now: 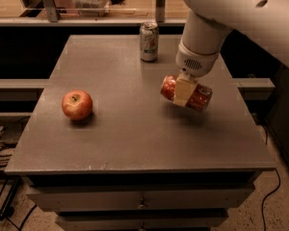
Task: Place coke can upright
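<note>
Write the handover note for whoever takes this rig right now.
Gripper: shut on the coke can, right of the table's middle.
Coke can: on its side in the grip, apparently lifted just off the table.
Done: can grasped.
Left: turn it upright, set it down, release.
Nearby: apple at left, silver can upright at the back; both apart from the gripper.
</note>
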You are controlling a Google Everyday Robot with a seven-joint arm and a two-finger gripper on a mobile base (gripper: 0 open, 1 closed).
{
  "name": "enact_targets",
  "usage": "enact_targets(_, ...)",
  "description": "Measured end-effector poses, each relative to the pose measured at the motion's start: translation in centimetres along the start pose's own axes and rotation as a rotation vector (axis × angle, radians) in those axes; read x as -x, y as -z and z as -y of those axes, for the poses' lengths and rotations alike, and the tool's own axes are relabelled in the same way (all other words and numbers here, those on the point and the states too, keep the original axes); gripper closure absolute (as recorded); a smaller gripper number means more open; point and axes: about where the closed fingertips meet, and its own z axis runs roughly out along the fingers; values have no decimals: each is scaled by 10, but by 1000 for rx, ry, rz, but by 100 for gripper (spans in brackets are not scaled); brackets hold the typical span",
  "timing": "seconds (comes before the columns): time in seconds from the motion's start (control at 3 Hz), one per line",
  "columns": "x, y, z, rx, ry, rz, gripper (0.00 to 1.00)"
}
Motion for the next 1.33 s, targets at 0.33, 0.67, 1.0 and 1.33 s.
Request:
enact_targets(0.33, 6, 29, -1, 21, 19, 157, 100)
enact_targets(0.67, 10, 56, -5, 48, 43, 365, 100)
enact_targets(1.0, 19, 82, -8, 66, 70, 579, 100)
enact_targets(1.33, 27, 103, -13, 97, 83, 788, 100)
